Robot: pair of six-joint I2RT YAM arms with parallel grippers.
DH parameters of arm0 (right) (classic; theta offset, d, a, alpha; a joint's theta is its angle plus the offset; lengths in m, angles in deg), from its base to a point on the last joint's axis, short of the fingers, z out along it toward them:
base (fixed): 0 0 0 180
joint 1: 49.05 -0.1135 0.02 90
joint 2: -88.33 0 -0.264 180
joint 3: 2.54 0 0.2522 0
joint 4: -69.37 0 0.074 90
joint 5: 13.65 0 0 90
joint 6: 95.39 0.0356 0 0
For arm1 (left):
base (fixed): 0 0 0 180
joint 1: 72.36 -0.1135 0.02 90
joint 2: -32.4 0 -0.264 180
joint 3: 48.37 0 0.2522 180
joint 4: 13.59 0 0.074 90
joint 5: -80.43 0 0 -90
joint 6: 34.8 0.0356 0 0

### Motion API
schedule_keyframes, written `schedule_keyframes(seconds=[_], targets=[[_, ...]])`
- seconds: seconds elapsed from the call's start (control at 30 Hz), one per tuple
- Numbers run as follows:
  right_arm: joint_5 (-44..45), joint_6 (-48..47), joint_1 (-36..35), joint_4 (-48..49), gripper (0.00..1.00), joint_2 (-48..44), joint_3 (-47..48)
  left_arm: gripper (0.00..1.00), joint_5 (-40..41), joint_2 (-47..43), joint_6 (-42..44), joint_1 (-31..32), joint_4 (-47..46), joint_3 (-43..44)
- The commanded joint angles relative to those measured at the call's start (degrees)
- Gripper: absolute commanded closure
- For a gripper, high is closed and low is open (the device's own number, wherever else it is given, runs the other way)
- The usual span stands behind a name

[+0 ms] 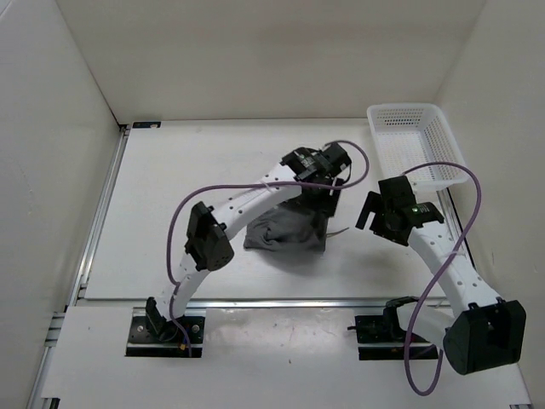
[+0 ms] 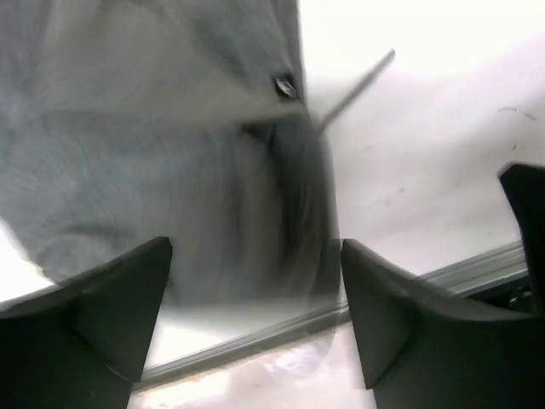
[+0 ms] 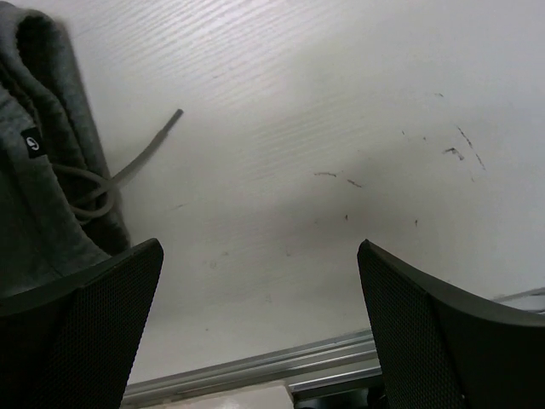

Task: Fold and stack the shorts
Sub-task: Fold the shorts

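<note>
The pair of plain medium-grey soft fabric shorts (image 1: 285, 232) lies as a compact bundle on the white surface (image 1: 187, 187), directly under the left gripper (image 2: 254, 251) and a little toward that arm's base. The left gripper has its two black fingers spread apart. Grey cloth fills the gap below them, but no fabric is pinched between them, as far as the blurred wrist view lets me see. The right gripper (image 3: 257, 247) is also spread wide and holds nothing. It hangs over bare surface, and the shorts are at its left side, near but apart.

The bundle is wider than it is deep, so I judge its long axis to run from the left gripper's side across toward the right gripper. The left arm is clearly the nearer one. Any new grasp of the cloth therefore seems easier for it, while the right gripper would first have to travel to its left.

The top view gives only part of the outline of the bundle and the white plastic mesh basket (image 1: 405, 106) beyond the right gripper. It hardly shows the thin grey drawstring (image 3: 128, 166). The right wrist view shows this cord looping out of the waistband onto the surface, and a small black label (image 3: 32, 142) on the hem.
</note>
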Motion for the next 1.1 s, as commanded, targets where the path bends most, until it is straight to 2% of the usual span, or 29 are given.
schedule_keyframes(seconds=[0.0,0.03,0.17,0.23,0.33,0.4,0.5,0.53,0.67,0.8,0.9,1.07], targets=[[-0.89,0.94,0.81,-1.43,0.0,-3.63,-1.19,0.03,-3.84,0.58,-2.46,-0.62,3.13,2.64],[-0.9,0.95,0.81,-1.95,0.0,-4.15,-1.2,0.0,-3.04,-1.77,-2.46,-1.15,3.13,2.03],[-1.51,0.42,0.81,-1.44,0.0,-4.08,-1.2,0.0,-3.03,-9.77,-3.08,-7.19,2.18,-2.8],[-3.0,-0.11,0.29,-0.65,0.03,-3.38,-0.59,0.0,-3.03,-13.46,-3.08,-9.23,0.5,-8.5],[-4.23,-1.77,-3.48,1.73,0.06,-0.4,1.51,0.06,-1.46,-19.54,-3.6,-13.18,-1.7,-16.59],[-4.24,-2.39,-8.14,2.35,0.06,2.33,3.89,0.06,-0.92,-23.14,-4.13,-16.42,-1.7,-22.03],[2.14,-3.71,-16.92,1.56,0.06,9.71,11.26,0.06,0.57,-28.59,-4.66,-21.25,-2.23,-28.97],[4.53,-3.71,-22.34,1.56,0.06,13.56,15.55,0.06,1.09,-30.08,-4.66,-22.58,-2.23,-30.57],[13.22,-7.83,-33.1,-0.63,0.06,25.17,27.96,0.06,1.1,-39.55,-3.35,-31.02,-2.84,-38.04],[15.8,-10.39,-36.36,-1.34,0.07,40.35,39.39,0.05,-1.62,-45.82,-0.97,-40.41,-3.37,-44.28],[17.29,-10.39,-36.37,-1.34,0.07,48.38,46.69,0.05,-3.38,-49.07,-0.44,-43.68,-3.37,-45.62],[20.2,-9.87,-34.87,-1.87,0.16,57.26,54.6,0.05,-3.91,-51.97,1.58,-47.11,-2.23,-48.51]])
